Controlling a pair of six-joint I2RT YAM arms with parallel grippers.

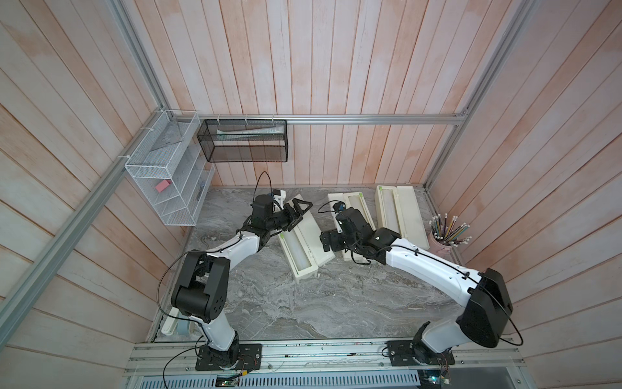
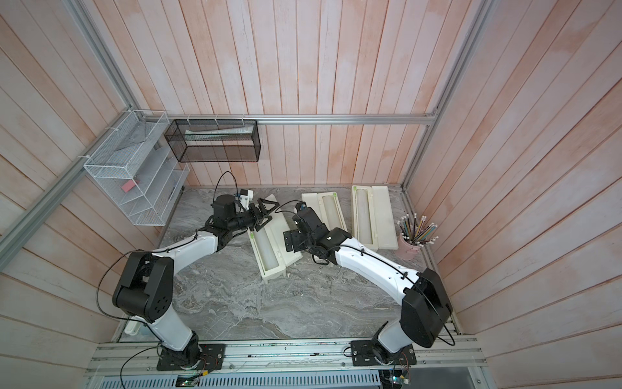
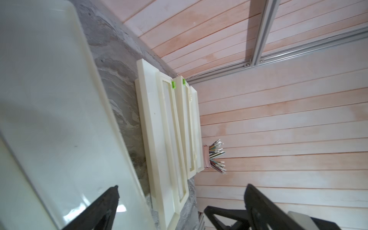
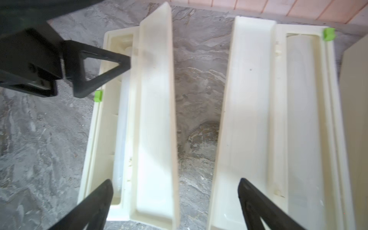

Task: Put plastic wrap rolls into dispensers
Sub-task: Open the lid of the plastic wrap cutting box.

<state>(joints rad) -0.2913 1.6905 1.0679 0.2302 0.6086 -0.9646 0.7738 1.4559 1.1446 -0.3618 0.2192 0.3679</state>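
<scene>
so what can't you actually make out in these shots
- middle dispenser: near end hidden under the right arm in both top views
- roll in the angled dispenser: partly hidden by its open lid in the right wrist view
- black mesh basket: contents blurred behind the mesh, too small in both top views
- pink item in the white wire rack: too small to identify in both top views

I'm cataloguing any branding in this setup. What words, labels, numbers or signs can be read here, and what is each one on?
No text can be read in any view.
Long package in the black mesh basket: dark print marks, too small and blurred to read.
Green tabs on the dispensers: no lettering visible.
Pencils in the pink cup: any markings too small to tell.
</scene>
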